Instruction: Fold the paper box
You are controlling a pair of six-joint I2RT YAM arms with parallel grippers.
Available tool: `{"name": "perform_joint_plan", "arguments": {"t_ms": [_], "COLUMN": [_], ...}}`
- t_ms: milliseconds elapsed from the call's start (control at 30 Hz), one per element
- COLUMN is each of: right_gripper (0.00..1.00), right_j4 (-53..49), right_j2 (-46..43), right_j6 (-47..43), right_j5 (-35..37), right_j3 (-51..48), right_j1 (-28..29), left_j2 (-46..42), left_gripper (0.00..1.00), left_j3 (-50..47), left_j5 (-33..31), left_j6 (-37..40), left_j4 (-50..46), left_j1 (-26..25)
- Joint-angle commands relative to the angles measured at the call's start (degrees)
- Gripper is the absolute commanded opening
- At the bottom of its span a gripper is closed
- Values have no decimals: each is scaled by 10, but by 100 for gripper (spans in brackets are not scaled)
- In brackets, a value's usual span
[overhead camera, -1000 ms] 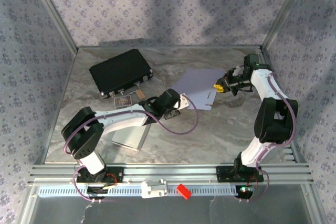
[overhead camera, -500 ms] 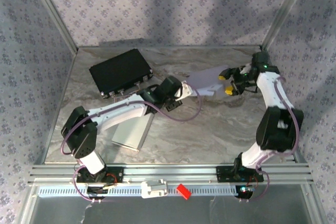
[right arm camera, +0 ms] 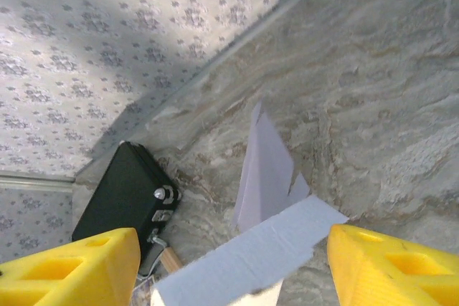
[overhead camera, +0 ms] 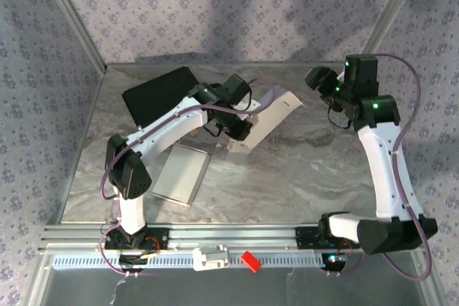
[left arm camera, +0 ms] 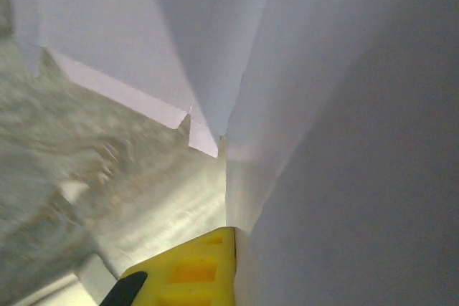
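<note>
The box [overhead camera: 267, 116], a pale lavender card sheet only partly folded, is sitting raised and tilted above the back middle of the marble table [overhead camera: 301, 170], its upper flap pointing toward the right arm and its lower end angling down toward the near side; whether that end is touching the table cannot be told. The left gripper [overhead camera: 242, 132] is gripping the box at its lower left edge, with the arm reaching in from the left. In the left wrist view, card panels are crowding the frame and one yellow finger [left arm camera: 190, 270] is pressing against a fold of the box [left arm camera: 337, 141], with blurred marble lying beyond. The right gripper [overhead camera: 319, 77] is hanging near the back right corner, just apart from the upper flap and touching nothing. In the right wrist view its yellow fingertips [right arm camera: 72, 270] are spreading wide, with a white-edged flap of the box [right arm camera: 264, 166] lying between and below them. A black case [overhead camera: 159, 94] is lying at the back left of the table, just beside the left arm. A flat grey tray [overhead camera: 179, 173] is lying nearer the front, under the same arm. Patterned walls [overhead camera: 215, 5] are closing in the table.
</note>
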Motion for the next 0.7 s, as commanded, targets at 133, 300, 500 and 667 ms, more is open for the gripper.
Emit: {"name": "perform_joint_plan", "arguments": {"t_ms": [133,300,500,667], "right_gripper": [69,67,66,64], "right_j4": [-58,-86,-104,-119], "right_j2": [-67,-60,-15,5], "right_j6": [34,35,11,74], "right_j5": [115,169,203,199], "right_j3": [-17,5,87,93], "right_j1": [33,6,28,76], "left_j2": [-73,-103,-83,2], "left_gripper": [0,0,0,0], "left_j3": [-42,-67,-63,13], "left_j5": [308,415,317,51], "left_j6": [-174,-231,-175,-57], "left_j4": [112,194,74,-101], "left_j1": [25,33,90,90]}}
